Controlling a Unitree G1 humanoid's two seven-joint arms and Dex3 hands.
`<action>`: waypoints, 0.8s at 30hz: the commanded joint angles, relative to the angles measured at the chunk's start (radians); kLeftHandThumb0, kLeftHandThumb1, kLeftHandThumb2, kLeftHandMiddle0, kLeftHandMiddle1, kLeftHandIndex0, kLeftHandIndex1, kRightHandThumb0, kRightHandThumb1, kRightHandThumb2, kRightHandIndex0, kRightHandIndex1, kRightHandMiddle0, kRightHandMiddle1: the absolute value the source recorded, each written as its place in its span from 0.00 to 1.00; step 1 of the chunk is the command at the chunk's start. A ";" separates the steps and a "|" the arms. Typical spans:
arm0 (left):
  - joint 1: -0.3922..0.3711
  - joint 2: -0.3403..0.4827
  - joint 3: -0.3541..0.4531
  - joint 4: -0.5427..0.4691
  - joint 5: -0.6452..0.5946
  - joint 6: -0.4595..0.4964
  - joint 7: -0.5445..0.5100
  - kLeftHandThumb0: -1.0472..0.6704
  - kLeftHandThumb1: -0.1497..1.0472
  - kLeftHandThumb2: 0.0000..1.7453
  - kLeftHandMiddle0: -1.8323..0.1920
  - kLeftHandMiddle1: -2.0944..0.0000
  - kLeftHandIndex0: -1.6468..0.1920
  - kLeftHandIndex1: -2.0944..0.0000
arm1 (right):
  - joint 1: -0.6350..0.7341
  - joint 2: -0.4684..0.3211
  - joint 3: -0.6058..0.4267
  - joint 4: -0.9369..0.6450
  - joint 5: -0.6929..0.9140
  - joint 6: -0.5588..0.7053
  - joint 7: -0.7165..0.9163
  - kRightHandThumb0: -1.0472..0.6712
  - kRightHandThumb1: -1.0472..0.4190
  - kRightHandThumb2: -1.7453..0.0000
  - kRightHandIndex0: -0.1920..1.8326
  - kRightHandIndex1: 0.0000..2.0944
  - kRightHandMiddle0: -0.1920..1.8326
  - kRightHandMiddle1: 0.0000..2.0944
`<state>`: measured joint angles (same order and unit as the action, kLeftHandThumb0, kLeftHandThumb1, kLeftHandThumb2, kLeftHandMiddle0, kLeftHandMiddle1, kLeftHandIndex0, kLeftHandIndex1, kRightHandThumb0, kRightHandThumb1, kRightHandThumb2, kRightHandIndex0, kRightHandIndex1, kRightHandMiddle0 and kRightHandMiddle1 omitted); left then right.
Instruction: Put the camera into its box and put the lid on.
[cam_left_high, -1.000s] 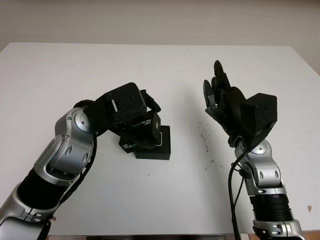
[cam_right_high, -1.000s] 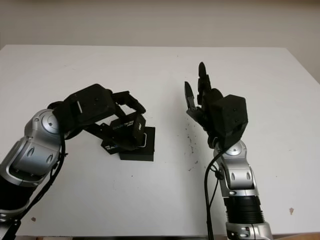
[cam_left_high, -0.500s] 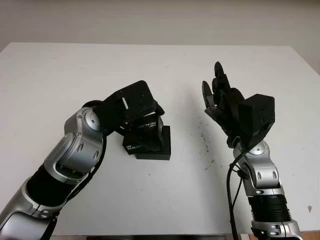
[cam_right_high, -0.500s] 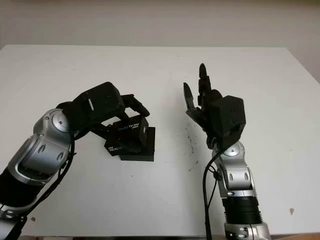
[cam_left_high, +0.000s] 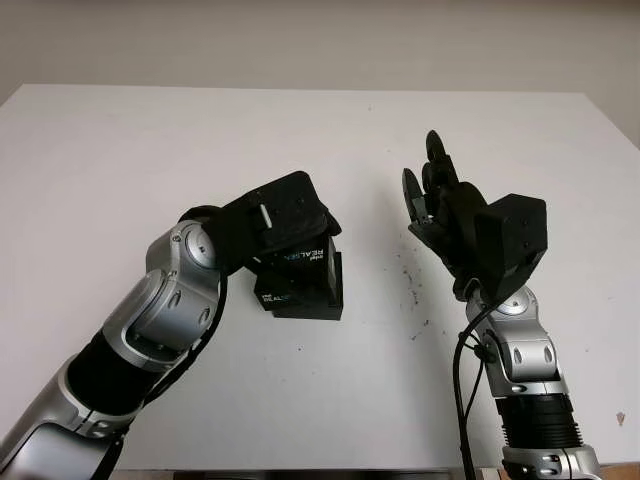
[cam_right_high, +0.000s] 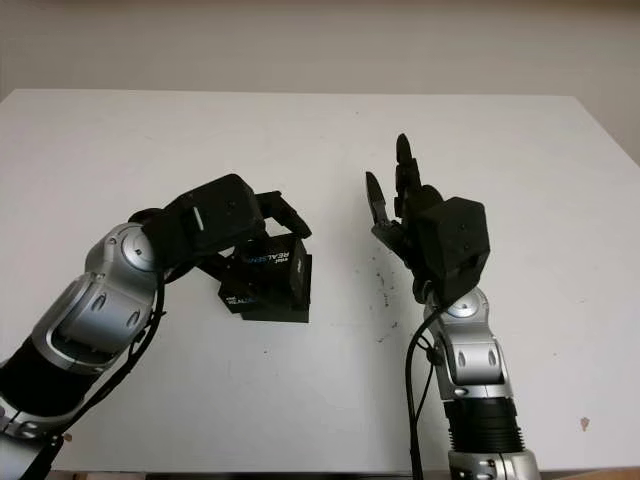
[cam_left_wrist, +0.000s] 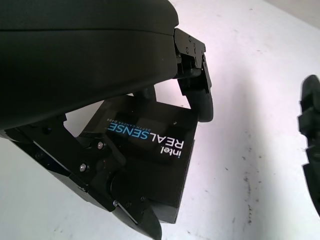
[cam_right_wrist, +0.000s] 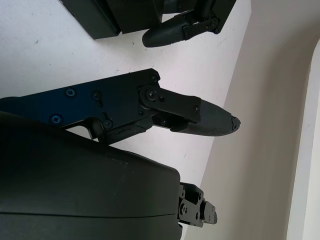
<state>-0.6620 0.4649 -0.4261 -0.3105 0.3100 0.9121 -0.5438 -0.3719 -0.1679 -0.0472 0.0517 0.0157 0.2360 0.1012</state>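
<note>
My left hand (cam_left_high: 300, 245) is shut on the black box lid (cam_left_high: 297, 277), printed "intel REALSENSE" (cam_left_wrist: 150, 145). One finger (cam_left_wrist: 200, 95) hooks over the lid's far edge and another (cam_left_wrist: 125, 200) clamps its near edge. The lid sits slightly tilted over the black box (cam_left_high: 327, 302) on the white table (cam_left_high: 150, 140), and its left edge overhangs the box. What is inside the box is hidden under the lid. I cannot tell whether the lid is seated. My right hand (cam_left_high: 425, 170) is open, raised above the table to the right of the box, clear of it.
Small dark specks (cam_left_high: 410, 285) mark the table between the box and my right arm. The table's far edge meets a pale wall (cam_left_high: 320, 40). In the right wrist view the box corner (cam_right_wrist: 115, 15) and a left-hand finger (cam_right_wrist: 175, 30) lie beyond my right fingers (cam_right_wrist: 200, 117).
My left hand carried the lid rightward and lowered it slightly over the box, and the lid now sits more level. The right hand barely moved.
</note>
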 joint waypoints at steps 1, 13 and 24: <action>0.009 -0.014 0.000 0.003 -0.008 -0.032 0.004 0.50 0.91 0.03 0.65 0.15 0.72 0.26 | 0.000 0.003 0.001 -0.011 0.000 0.000 -0.002 0.24 0.00 0.65 0.01 0.03 0.02 0.03; 0.020 -0.047 -0.001 0.021 -0.013 -0.092 0.021 0.48 0.90 0.03 0.67 0.17 0.74 0.25 | 0.000 0.007 -0.004 -0.001 0.006 -0.012 0.002 0.25 0.00 0.65 0.01 0.02 0.02 0.03; 0.032 -0.052 -0.014 0.019 0.012 -0.074 0.031 0.50 0.90 0.03 0.66 0.18 0.73 0.25 | 0.000 0.007 -0.002 -0.004 0.005 -0.017 0.004 0.24 0.00 0.65 0.01 0.03 0.02 0.03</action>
<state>-0.6414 0.4260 -0.4278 -0.2861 0.3189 0.8478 -0.5162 -0.3719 -0.1637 -0.0475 0.0518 0.0170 0.2331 0.1050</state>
